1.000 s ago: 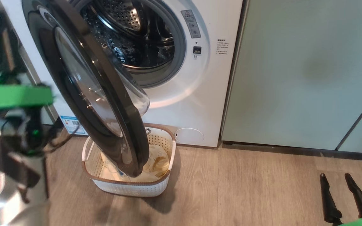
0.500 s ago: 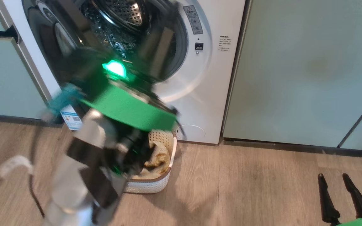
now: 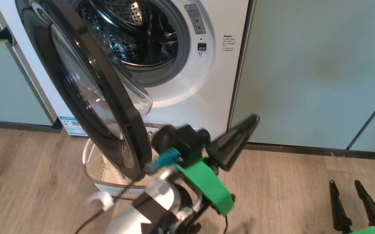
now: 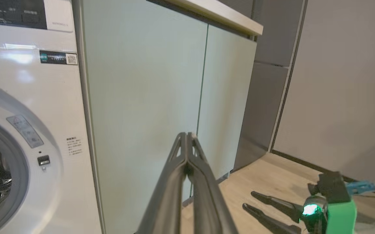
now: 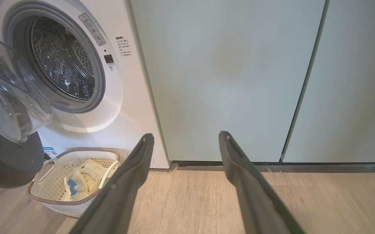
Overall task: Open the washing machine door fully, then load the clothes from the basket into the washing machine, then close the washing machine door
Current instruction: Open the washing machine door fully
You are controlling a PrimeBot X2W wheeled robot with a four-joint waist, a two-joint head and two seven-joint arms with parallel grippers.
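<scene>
The washing machine [image 3: 187, 97] stands with its door [image 3: 93, 97] swung partly out, black rim and glass bowl hanging over the basket [image 3: 100, 162]. The steel drum [image 5: 64, 55] looks bare inside. In the right wrist view the cream basket [image 5: 52, 185] holds pale yellow clothes [image 5: 85, 174] with a blue patch. My left gripper [image 3: 251, 120] is shut on nothing, blurred, just right of the door's lower edge and pointing up-right at the cabinets. The right gripper [image 3: 345, 182] is open and empty, low over the floor at the lower right.
Pale green cabinet doors [image 3: 304, 71] stand right of the washer, with more at the left [image 3: 5, 84]. Wooden floor [image 3: 272, 188] lies between the basket and my right gripper. A cable and a white tag [image 3: 101, 200] trail from my left arm.
My left arm has swept from the left edge, across the front of the drum, to the right of the basket. The door stands about as before. The right gripper has stayed put.
</scene>
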